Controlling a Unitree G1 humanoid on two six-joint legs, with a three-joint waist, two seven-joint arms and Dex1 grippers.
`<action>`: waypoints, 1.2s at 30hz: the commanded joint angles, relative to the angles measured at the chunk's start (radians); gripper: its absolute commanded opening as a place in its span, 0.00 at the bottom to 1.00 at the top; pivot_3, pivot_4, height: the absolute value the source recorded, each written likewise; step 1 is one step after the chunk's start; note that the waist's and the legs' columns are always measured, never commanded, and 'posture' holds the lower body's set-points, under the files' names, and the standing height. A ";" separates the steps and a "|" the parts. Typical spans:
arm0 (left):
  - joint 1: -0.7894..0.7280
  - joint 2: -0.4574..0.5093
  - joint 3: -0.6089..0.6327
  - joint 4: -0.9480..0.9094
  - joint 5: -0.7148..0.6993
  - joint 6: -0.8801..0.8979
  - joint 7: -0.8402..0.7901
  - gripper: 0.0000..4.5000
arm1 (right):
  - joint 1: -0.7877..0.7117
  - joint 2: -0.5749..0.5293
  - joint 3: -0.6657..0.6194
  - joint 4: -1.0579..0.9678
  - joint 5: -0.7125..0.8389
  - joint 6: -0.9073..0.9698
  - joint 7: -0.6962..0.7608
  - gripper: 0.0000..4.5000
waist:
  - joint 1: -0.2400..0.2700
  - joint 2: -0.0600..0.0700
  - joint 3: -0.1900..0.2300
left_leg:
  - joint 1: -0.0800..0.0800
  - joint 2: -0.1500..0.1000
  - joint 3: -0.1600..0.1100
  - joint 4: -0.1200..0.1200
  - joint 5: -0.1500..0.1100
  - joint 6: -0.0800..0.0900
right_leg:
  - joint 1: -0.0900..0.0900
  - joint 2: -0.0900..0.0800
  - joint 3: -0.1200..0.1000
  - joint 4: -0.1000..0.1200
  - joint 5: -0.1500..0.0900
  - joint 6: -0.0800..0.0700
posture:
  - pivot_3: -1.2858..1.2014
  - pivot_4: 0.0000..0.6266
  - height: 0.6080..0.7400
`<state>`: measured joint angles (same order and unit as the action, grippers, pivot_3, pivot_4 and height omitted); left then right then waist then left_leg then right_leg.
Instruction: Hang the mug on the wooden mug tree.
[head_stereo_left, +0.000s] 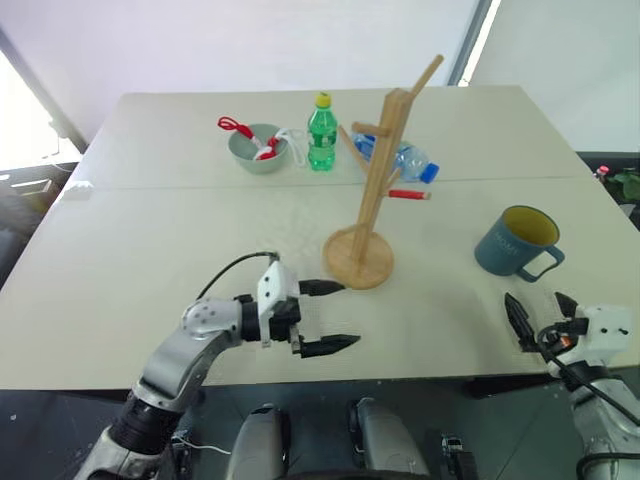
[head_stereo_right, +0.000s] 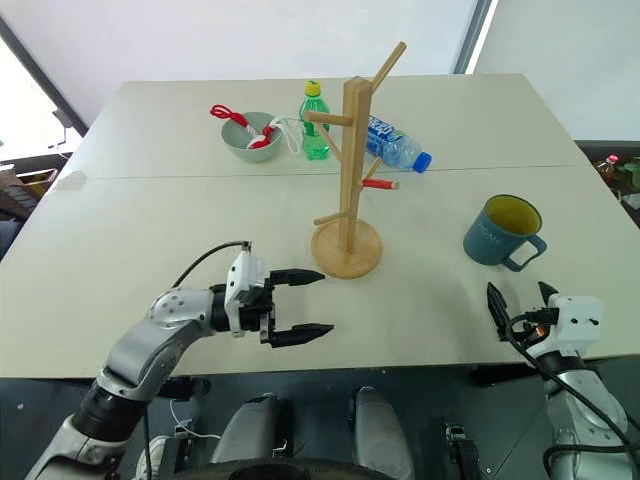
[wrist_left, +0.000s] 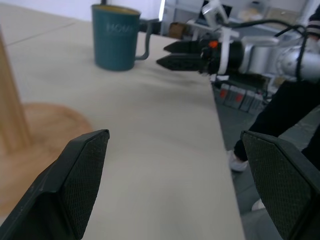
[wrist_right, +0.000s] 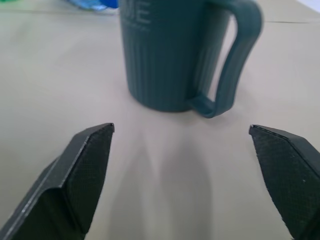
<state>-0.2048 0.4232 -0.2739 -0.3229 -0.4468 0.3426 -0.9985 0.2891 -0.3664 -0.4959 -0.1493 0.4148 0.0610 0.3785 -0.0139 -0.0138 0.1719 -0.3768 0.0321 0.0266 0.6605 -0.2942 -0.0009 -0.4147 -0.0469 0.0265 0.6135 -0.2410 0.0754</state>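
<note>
Looks like a lab or test room. Plain beige desk (head_stereo_left: 150, 300) against bare white walls. Equipment racks (wrist_left: 260, 15) stand beyond it.

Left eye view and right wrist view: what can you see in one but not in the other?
The left eye view has the wooden mug tree, a grey-green bowl, a green bottle, a clear bottle lying down, and the left pincer, open. The right wrist view gives a close look at the mug's ribbed side and the loop handle. Both show the mug standing on the table, the blue-capped clear bottle, and the right pincer, open and short of the mug.
</note>
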 joint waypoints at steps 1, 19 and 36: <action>-0.014 -0.004 -0.019 -0.035 -0.007 -0.005 -0.012 1.00 | -0.029 0.021 -0.038 -0.020 0.010 -0.016 -0.058 0.99 | -0.002 0.001 0.000 | 0.000 0.000 0.000 0.000 0.000 0.000 | 0.000 0.000 0.000 0.000 0.000 0.000 | 0.52 0.24 1.00; 0.013 -0.002 -0.023 -0.057 0.010 -0.018 0.014 1.00 | -0.184 0.033 -0.043 0.113 -0.033 -0.016 -0.198 0.99 | 0.000 0.001 0.000 | 0.000 -0.001 0.000 0.000 0.000 0.000 | 0.000 0.001 0.000 0.000 0.000 0.000 | 0.52 0.24 1.00; -0.006 -0.004 -0.017 -0.049 0.010 -0.022 0.022 1.00 | -0.284 0.028 -0.012 0.246 -0.056 -0.022 -0.225 0.81 | -0.001 0.001 0.000 | 0.000 -0.001 0.000 0.000 0.000 0.000 | 0.000 0.002 0.000 0.000 0.000 0.000 | 0.52 0.24 1.00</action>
<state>-0.2011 0.4221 -0.2994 -0.3380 -0.4315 0.3360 -0.9787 0.0155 -0.3320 -0.5015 0.0990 0.3633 0.0591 0.1473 -0.0149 -0.0129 0.1718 -0.3765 0.0312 0.0268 0.6606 -0.2940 -0.0005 -0.4144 -0.0449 0.0268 0.6141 -0.2409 0.0757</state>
